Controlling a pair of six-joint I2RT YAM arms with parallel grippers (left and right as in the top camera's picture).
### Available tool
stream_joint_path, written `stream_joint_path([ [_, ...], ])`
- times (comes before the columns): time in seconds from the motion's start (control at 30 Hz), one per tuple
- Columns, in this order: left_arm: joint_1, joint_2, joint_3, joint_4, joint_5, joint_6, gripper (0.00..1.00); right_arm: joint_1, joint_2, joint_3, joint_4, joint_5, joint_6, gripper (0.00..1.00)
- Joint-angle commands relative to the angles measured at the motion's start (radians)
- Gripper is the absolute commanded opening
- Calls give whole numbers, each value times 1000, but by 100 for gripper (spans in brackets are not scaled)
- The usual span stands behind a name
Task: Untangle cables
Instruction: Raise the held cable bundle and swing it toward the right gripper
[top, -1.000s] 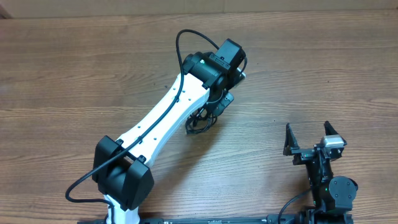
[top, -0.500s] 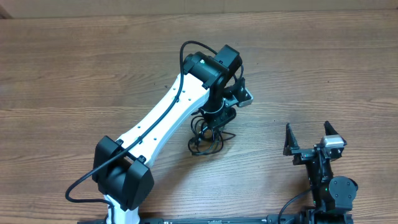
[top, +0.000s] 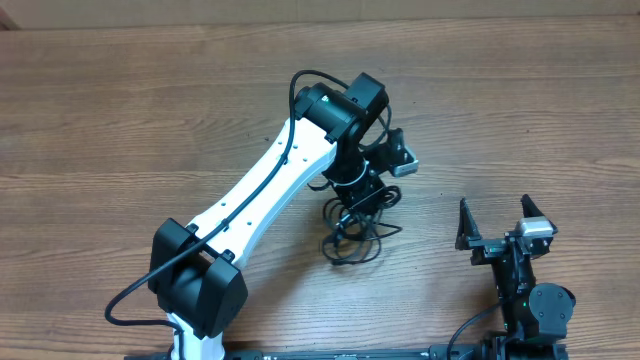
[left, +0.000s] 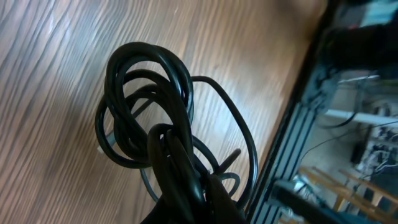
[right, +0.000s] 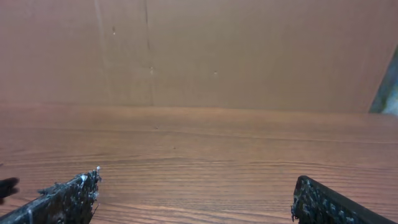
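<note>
The left gripper (left: 186, 196) is clamped tight on the cables (top: 353, 232), a knot of thin black loops near the middle of the table (top: 120, 120), just below the arm's wrist. From overhead the wrist hides the fingertips. The wrist camera shows the fingers only as a dark blur at the bottom edge, and the overlapping loops make separate cords hard to tell apart. The right gripper (top: 494, 210) sits well apart to the right, jaws spread wide, holding nothing. Its arm is cut off at the lower edge.
</note>
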Motion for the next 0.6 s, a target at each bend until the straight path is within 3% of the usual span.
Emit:
stream_joint_path([
  [0.0, -6, 2, 31, 31, 131, 13, 4, 4, -2, -10, 5, -2, 6, 100],
  [0.57, -5, 2, 30, 299, 123, -280, 4, 4, -2, -10, 5, -2, 6, 100],
])
